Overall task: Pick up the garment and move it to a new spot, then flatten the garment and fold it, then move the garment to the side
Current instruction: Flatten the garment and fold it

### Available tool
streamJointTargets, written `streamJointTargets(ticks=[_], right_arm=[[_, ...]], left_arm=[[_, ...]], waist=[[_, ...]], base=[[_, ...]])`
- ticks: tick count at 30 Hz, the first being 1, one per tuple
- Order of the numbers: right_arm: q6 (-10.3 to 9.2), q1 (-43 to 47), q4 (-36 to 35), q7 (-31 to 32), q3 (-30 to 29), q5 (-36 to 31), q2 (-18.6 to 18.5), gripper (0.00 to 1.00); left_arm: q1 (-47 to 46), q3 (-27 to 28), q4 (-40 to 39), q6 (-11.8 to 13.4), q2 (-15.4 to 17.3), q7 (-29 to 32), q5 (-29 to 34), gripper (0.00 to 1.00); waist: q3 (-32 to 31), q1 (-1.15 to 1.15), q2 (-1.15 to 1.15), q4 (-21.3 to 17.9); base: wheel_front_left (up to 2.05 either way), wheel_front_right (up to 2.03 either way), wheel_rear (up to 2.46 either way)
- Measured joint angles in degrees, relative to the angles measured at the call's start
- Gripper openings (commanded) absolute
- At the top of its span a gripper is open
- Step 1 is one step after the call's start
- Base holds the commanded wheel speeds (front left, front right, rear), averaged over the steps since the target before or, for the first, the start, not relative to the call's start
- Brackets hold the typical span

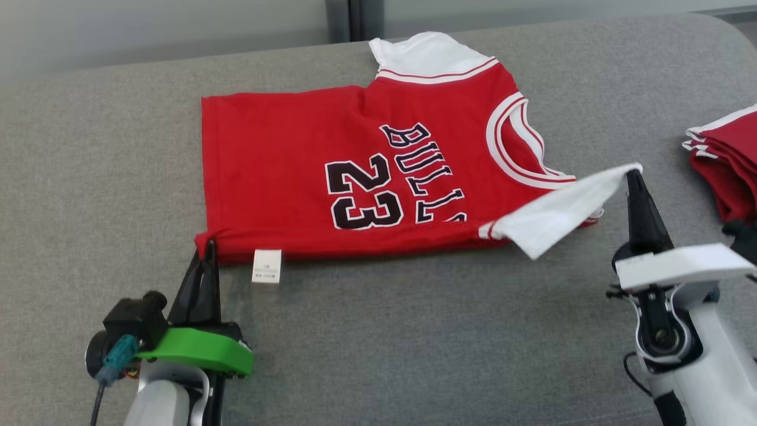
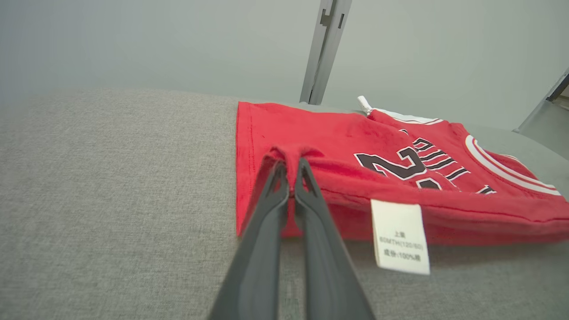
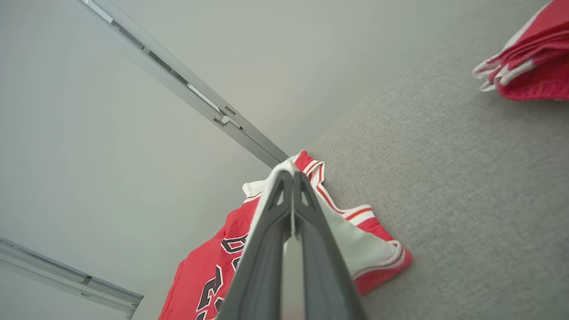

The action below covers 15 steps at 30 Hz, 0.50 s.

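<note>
With the red jersey (image 1: 278, 154) spread mid-way across the grey padded surface (image 1: 414, 337), we've got our left gripper (image 1: 208, 248) pinched tight on its near-left corner. Our right gripper (image 1: 633, 175) is clamped on the white sleeve (image 1: 556, 216) at the near right, raised clear. Gripping both near ends looks like our setup for folding that edge away. The folded red pile (image 1: 730, 160) sits far right, well apart.

The garment (image 1: 278, 160) reads "BULL" and "23"; tag (image 2: 400, 235) "100%".
</note>
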Motion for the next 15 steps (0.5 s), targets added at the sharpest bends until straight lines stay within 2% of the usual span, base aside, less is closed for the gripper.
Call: streamJointTargets(ticks=[8,15], right_arm=[[0.00,-15.3,8.6,-0.5,1.5,-8.1,0.7,0.00],[0.00,-23.9,16.4,-1.7,1.8,-11.1,1.3,0.00]], left_arm=[[-9.0,-0.9,5.3,0.0,1.9,0.0,-1.5,0.00],[-15.1,-1.7,9.3,0.0,2.6,0.0,-1.8,0.00]], waist=[[5.0,0.00,0.00,0.3],[9.0,0.00,0.00,0.7]], base=[[0.00,0.00,0.00],[0.00,0.00,0.00]])
